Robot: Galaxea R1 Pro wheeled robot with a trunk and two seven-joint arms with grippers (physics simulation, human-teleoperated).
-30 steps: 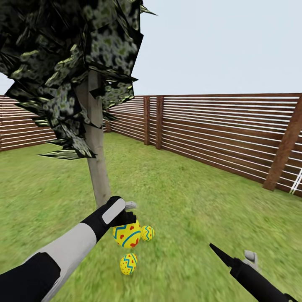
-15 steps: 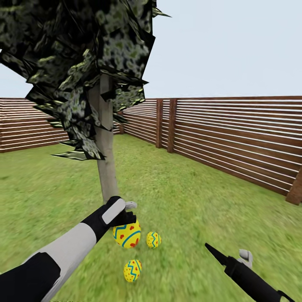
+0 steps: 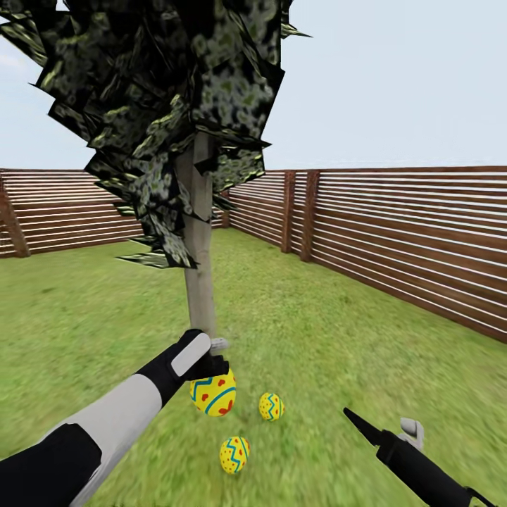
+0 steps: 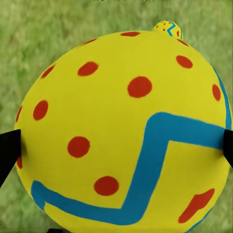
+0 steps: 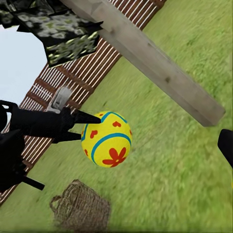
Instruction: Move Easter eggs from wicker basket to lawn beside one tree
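Left pincer (image 3: pixel 211 373) pinching an Easter egg (image 3: pixel 213 394) above two eggs (image 3: pixel 234 454) beside the tree (image 3: pixel 200 296)

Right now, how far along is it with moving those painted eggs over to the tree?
Nearly done, it seems. Two Easter eggs already lie on the lawn near the tree. The third egg is in hand: the left gripper holds it high above the grass by the trunk. The wicker basket looks empty. What is left is setting that last egg down.
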